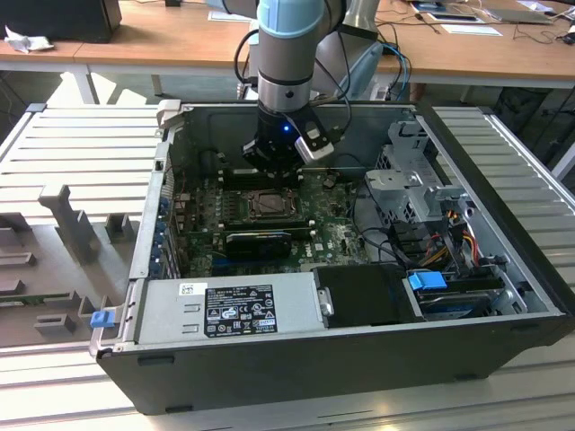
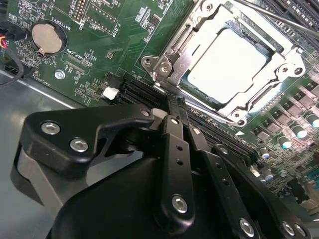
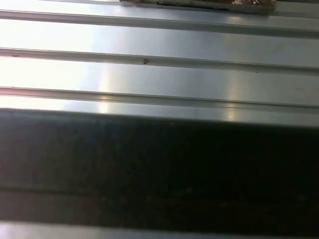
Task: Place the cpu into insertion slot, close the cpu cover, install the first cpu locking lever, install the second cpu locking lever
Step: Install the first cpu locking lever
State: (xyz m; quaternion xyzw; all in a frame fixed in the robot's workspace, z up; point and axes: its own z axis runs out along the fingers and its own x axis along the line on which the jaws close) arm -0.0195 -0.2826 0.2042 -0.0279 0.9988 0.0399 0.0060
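In the second wrist view the pincer [image 2: 175, 107] has its black fingers [image 2: 175, 149] pressed together with nothing between them, tips just beside the insertion slot [image 2: 172, 55] on the green motherboard [image 2: 99, 45]. The cpu [image 2: 227, 62] lies seated there, the cpu cover [image 2: 279, 74] framing it.

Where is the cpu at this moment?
In the second wrist view, the cpu lies flat in the insertion slot on the green circuit board, framed by the cpu cover, just beyond the gripper.
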